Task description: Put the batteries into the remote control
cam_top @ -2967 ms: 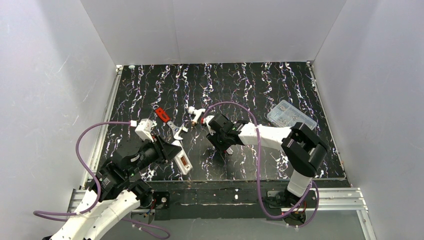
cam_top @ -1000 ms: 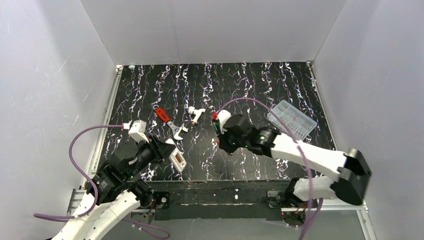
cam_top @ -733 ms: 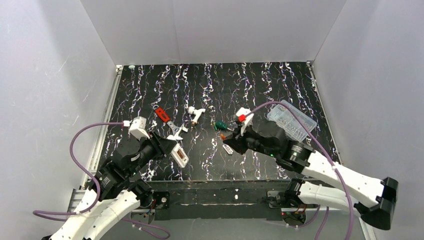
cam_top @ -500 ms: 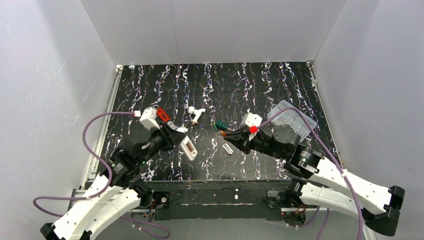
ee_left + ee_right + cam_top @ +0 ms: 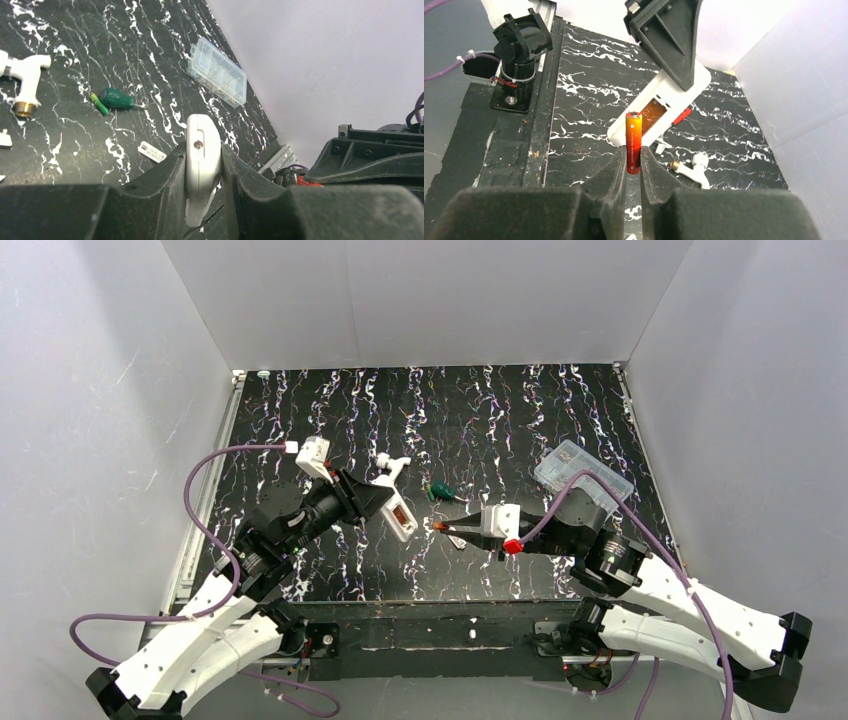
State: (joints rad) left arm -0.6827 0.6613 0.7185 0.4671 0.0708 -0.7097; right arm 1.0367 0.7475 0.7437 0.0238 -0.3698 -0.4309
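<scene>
My left gripper (image 5: 375,498) is shut on the white remote control (image 5: 398,512) and holds it above the table, its open battery bay (image 5: 653,112) facing the right arm. In the left wrist view the remote (image 5: 202,165) sits edge-on between the left gripper's (image 5: 203,150) jaws. My right gripper (image 5: 452,530) is shut on one red-orange battery (image 5: 440,527). In the right wrist view the battery (image 5: 633,142) sticks out past the right gripper (image 5: 633,152) and points at the remote (image 5: 674,95), a short gap away. I cannot tell whether the bay holds a battery.
A green-handled screwdriver (image 5: 438,492) and a small flat whitish cover plate (image 5: 456,538) lie on the black marbled table between the arms. A white fitting with a brass end (image 5: 392,468) lies behind the remote. A clear compartment box (image 5: 582,470) stands at the right.
My left arm has lifted the remote up and to the right, towards the middle. My right arm has swung round and now points left, with the battery near the remote.
</scene>
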